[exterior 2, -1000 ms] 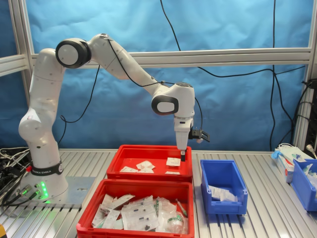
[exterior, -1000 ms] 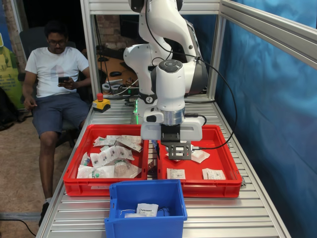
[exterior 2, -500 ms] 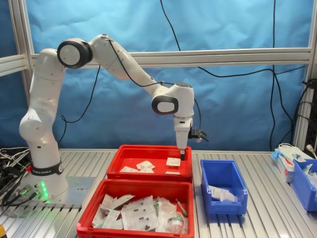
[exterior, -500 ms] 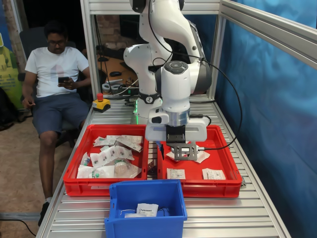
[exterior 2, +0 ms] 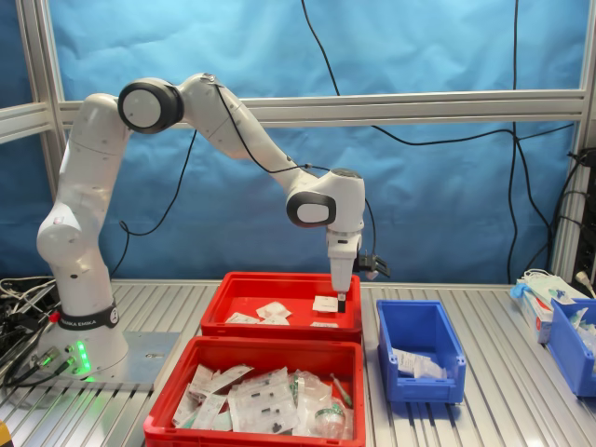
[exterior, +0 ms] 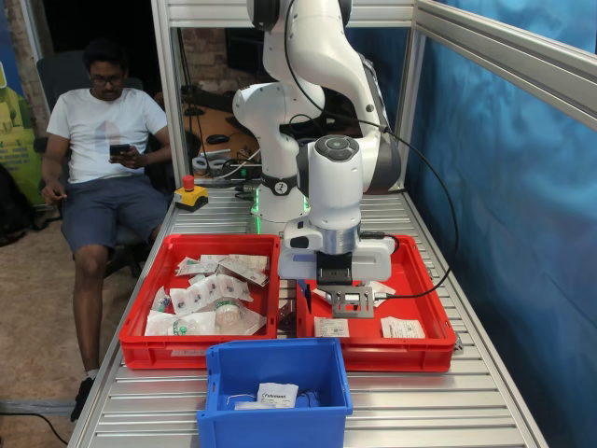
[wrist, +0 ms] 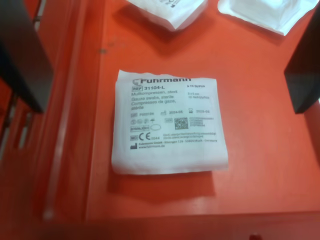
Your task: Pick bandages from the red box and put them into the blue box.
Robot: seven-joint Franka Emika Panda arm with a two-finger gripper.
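Observation:
My gripper hangs open, high over the red box, well above a square white bandage near the box's front wall. In the wrist view that printed bandage lies flat on the red floor between the two dark fingers, untouched. Another bandage lies toward the first exterior view's right, and more lie behind the gripper. In the second exterior view the gripper is at the red box's end nearest the blue box. The blue box holds some white packets.
A second red crate heaped with strips and rolls sits beside the red box. A man sits at the first exterior view's left, past a red stop button. Another blue bin stands at the second exterior view's right. Aluminium frame posts surround the table.
The gripper has moved toward the red box's front wall and come lower, ending over the bandage there. The packets have not moved.

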